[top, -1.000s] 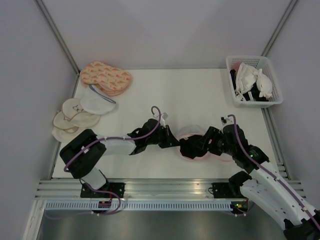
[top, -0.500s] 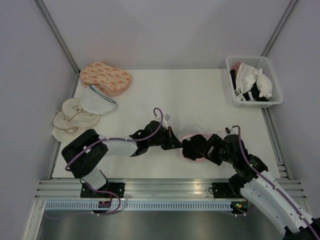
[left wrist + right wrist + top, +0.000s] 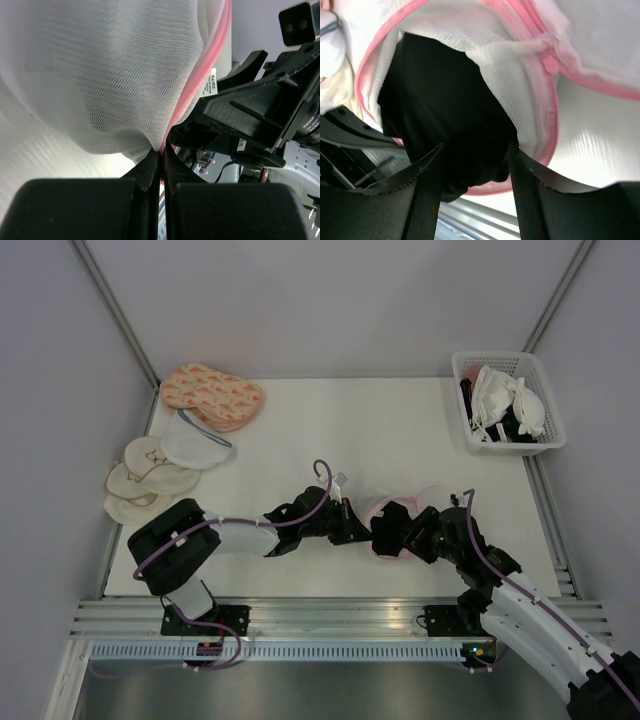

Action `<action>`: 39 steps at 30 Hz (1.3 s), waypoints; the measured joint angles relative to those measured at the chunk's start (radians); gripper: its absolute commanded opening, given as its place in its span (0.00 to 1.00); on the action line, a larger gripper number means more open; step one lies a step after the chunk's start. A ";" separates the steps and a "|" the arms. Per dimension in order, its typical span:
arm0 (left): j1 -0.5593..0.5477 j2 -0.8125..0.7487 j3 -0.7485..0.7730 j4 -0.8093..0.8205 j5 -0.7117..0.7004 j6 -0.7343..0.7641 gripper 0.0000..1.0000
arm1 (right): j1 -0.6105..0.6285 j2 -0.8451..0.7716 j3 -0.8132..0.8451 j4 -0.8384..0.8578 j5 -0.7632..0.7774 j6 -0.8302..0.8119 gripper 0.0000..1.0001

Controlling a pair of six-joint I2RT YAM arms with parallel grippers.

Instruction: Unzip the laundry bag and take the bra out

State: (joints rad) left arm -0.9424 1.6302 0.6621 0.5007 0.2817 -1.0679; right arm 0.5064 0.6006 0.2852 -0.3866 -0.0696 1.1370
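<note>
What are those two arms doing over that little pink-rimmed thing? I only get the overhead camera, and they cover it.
Observer: On the left wrist camera, the left end effector is shut on the edge of the round white mesh laundry bag, at its pink zip rim.
Operator: Is it unzipped?
Observer: Yes; the right wrist camera shows the rim gaping and a soft black fabric bra in the opening.
Operator: And the other arm?
Observer: The right end effector is part open around that black fabric, not gripping it yet.

Laundry bag wider open now
</note>
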 measured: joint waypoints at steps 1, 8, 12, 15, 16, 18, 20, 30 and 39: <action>-0.004 0.003 0.001 0.004 0.000 -0.002 0.02 | 0.000 0.011 0.000 0.019 0.008 0.001 0.60; -0.042 0.028 0.003 0.026 0.000 -0.014 0.02 | 0.000 0.103 0.000 0.159 0.019 0.021 0.76; -0.050 0.030 0.003 0.035 0.000 -0.022 0.02 | 0.000 0.141 0.006 0.201 -0.015 0.028 0.81; -0.052 0.030 0.003 0.046 0.000 -0.027 0.02 | 0.000 0.140 0.008 0.196 -0.040 0.030 0.77; -0.052 0.031 0.003 0.051 0.000 -0.029 0.02 | 0.000 0.138 0.008 0.193 -0.046 0.031 0.72; -0.054 0.038 0.003 0.061 0.000 -0.034 0.02 | 0.000 0.132 0.004 0.193 -0.055 0.035 0.60; -0.055 0.051 0.003 0.070 0.000 -0.040 0.02 | 0.000 0.124 -0.012 0.198 -0.058 0.043 0.52; -0.064 0.069 0.003 0.081 0.000 -0.054 0.02 | 0.000 0.141 -0.011 0.173 -0.013 0.004 0.00; -0.053 0.027 0.003 0.066 -0.011 -0.053 0.02 | 0.000 0.142 0.367 -0.026 -0.106 -0.295 0.00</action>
State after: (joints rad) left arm -0.9958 1.6577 0.6651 0.5667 0.2703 -1.1210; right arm 0.5064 0.7429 0.6518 -0.4122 -0.1761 0.8417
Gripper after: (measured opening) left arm 0.028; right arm 0.029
